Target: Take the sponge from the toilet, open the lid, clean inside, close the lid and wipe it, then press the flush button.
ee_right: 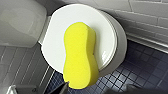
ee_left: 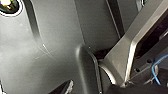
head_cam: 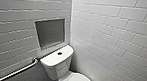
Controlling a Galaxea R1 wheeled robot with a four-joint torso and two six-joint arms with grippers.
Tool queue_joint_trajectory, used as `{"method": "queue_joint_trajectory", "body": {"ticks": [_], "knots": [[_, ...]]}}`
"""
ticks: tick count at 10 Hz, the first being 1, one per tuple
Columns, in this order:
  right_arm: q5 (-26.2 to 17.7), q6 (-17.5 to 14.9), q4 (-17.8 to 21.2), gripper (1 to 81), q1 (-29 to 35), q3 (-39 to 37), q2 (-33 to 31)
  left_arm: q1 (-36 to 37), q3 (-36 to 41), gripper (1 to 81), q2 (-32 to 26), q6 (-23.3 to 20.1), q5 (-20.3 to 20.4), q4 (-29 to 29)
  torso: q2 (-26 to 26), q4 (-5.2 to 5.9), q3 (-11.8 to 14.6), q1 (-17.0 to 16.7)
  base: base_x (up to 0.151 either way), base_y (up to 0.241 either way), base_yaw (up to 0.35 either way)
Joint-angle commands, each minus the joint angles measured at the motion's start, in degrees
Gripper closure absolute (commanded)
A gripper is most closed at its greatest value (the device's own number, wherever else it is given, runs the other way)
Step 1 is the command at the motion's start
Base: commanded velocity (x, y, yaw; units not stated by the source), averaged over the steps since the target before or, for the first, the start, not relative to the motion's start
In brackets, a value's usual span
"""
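Step one was in hand: the sponge (ee_right: 80, 53) lay flat on the closed lid (ee_right: 105, 30) of the toilet (head_cam: 56, 63), not picked up yet. The right gripper (ee_right: 97, 88) hung by its end, and I honestly couldn't tell if it was wide or narrow. Next move probably needed a straight drop and a pinch across the sponge's waist

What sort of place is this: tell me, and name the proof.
A bathroom, most likely: a white toilet with a tank, white tiled walls around it, and a metal grab bar mounted beside it.
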State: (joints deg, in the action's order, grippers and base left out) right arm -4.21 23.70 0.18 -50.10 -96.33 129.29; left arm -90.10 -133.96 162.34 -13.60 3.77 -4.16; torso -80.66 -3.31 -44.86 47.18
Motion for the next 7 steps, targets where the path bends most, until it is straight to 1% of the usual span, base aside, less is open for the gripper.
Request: {"method": "queue_joint_trajectory", "body": {"ticks": [1, 3, 4, 5, 7], "knots": [[-3.6, 0.0, 0.3, 1.0, 7.7, 0.6, -1.6, -0.6, 0.8, 1.0, 0.9, -0.3, -3.9, -0.3, -5.6, 0.00, -5.2, 3.6, 0.000, 0.000, 0.000], [-5.7, 0.0, 0.1, 1.0, 9.8, 0.5, -0.1, -2.6, 0.8, 1.0, 2.2, -0.3, -3.9, -0.2, -9.8, 0.00, -9.2, 6.3, 0.000, 0.000, 0.000], [-7.0, 0.0, 0.5, 1.0, 11.2, 0.2, 1.0, -3.1, 0.8, 1.0, 2.6, -0.3, -3.9, -0.1, -11.9, 0.00, -5.8, 7.6, 0.000, 0.000, 0.000], [-8.2, 0.0, 0.7, 1.0, 12.3, -0.6, 2.5, -3.2, 0.8, 1.0, 2.6, -0.3, -3.9, -0.3, -8.0, 0.00, -7.0, 5.0, 0.000, 0.000, 0.000], [-10.4, 0.0, 0.9, 1.0, 14.0, -2.8, 5.6, -3.7, 0.7, 1.0, 2.5, -0.3, -3.4, -0.4, -9.2, 0.00, -7.8, 5.8, 0.000, 0.000, 0.000]]}}
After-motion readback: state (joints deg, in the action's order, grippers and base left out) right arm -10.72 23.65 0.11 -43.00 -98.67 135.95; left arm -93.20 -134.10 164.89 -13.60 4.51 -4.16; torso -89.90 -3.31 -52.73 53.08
